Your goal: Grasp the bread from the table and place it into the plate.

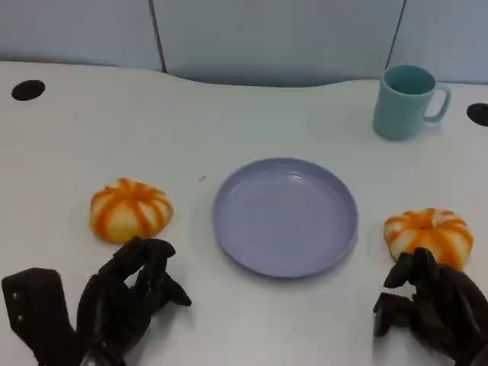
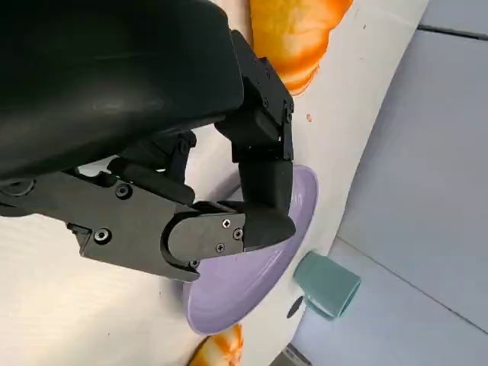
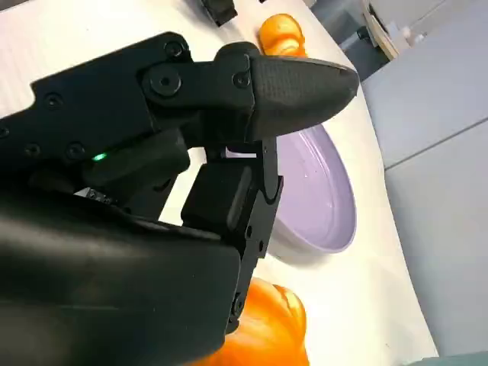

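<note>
Both bread rolls sat on the counter (image 1: pixel 69 152), left bread (image 1: pixel 130 210) at 9 o'clock of the plate (image 1: pixel 236 244) and right bread (image 1: pixel 428 235) at 3; both looked soft, light, squashable, so cup the sides gently; left robot hand (image 1: pixel 126 297) and right robot hand (image 1: pixel 435 301) loosely curled, held nothing

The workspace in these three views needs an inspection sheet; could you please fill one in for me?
Surface: white table with dark round holes at its far left and far right corners.
Job's things: left bread and right bread both lie on the table, one on each side of the plate, which holds nothing.
Clutter: teal mug upright at the far right.
Robot hands: left robot hand hovers just short of the left bread, holding nothing; right robot hand is close beside the right bread, with no grip visible.
Cables: nothing seen.
Surroundings: pale grey wall panels behind the table.
</note>
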Robot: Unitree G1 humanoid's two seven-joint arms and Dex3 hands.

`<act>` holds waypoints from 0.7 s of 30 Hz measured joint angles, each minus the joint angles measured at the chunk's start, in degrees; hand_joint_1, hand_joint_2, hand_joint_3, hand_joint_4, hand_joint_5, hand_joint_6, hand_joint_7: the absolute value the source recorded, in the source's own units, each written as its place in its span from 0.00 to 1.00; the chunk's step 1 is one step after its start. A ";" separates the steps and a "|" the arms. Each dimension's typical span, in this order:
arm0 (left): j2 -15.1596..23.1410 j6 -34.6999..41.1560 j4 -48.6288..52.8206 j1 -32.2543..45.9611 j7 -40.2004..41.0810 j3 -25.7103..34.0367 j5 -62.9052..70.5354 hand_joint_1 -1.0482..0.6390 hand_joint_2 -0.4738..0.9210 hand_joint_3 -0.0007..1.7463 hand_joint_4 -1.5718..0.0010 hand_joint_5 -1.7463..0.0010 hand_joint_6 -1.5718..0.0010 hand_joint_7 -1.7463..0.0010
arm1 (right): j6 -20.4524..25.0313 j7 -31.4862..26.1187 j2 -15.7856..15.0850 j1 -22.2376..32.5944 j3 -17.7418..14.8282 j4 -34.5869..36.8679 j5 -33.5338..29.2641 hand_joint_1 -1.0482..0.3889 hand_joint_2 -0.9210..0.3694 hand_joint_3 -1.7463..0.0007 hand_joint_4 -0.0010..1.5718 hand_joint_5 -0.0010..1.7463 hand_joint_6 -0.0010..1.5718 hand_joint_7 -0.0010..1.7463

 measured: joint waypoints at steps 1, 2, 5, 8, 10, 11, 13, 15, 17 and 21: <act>0.03 -0.30 0.03 0.00 0.00 -0.09 0.21 0.32 0.95 0.31 0.53 0.00 0.67 0.16 | -0.03 0.00 -0.01 0.00 0.01 0.00 -0.06 0.40 0.00 0.74 0.84 0.67 0.80 0.56; 0.05 -0.71 0.11 0.00 0.00 -0.21 0.70 0.32 0.95 0.31 0.53 0.00 0.67 0.16 | -0.08 0.01 -0.01 0.00 0.02 0.01 -0.09 0.40 0.00 0.74 0.84 0.67 0.80 0.56; 0.09 -2.03 0.55 0.00 -0.01 -0.53 1.57 0.32 0.95 0.31 0.53 0.00 0.67 0.15 | -0.25 0.05 -0.01 0.00 0.06 0.06 -0.11 0.40 0.00 0.74 0.84 0.67 0.80 0.57; 0.14 -4.42 1.21 0.03 -0.01 -0.73 2.76 0.31 0.99 0.23 0.63 0.11 0.65 0.34 | -0.30 0.05 -0.01 -0.02 0.10 0.07 -0.14 0.40 0.00 0.74 0.84 0.67 0.79 0.57; 0.27 -12.02 2.80 -0.01 -0.02 -1.26 5.61 0.31 1.00 0.23 0.68 0.24 0.66 0.50 | -0.34 0.00 0.00 -0.02 0.14 0.07 -0.19 0.40 0.00 0.74 0.84 0.67 0.79 0.57; 0.52 -16.01 3.76 -0.18 -0.01 -1.57 7.17 0.31 1.00 0.23 0.69 0.32 0.65 0.60 | -0.41 0.01 0.02 -0.03 0.16 0.07 -0.16 0.40 0.00 0.75 0.84 0.67 0.79 0.57; 1.79 -25.02 6.58 -0.69 0.13 -2.58 11.70 0.28 1.00 0.24 0.75 0.44 0.67 0.74 | -0.76 0.03 0.10 -0.04 0.25 0.13 -0.18 0.40 0.00 0.75 0.84 0.67 0.79 0.57; 4.01 -33.93 9.82 -1.50 2.62 -3.99 18.41 0.25 1.00 0.25 0.81 0.51 0.69 0.84 | -0.93 0.00 0.13 -0.04 0.35 0.17 -0.23 0.40 0.00 0.75 0.84 0.67 0.80 0.57; 7.44 -41.00 12.17 -2.78 7.88 -5.85 27.90 0.23 1.00 0.25 0.90 0.56 0.73 0.91 | -0.95 -0.16 0.18 -0.06 0.41 0.17 -0.30 0.40 0.00 0.74 0.84 0.67 0.79 0.57; 14.97 -47.40 13.87 -5.70 24.02 -9.74 47.91 0.23 1.00 0.21 0.97 0.65 0.79 0.96 | -0.69 -0.73 0.26 -0.19 0.40 0.16 -0.17 0.40 0.00 0.75 0.84 0.66 0.80 0.57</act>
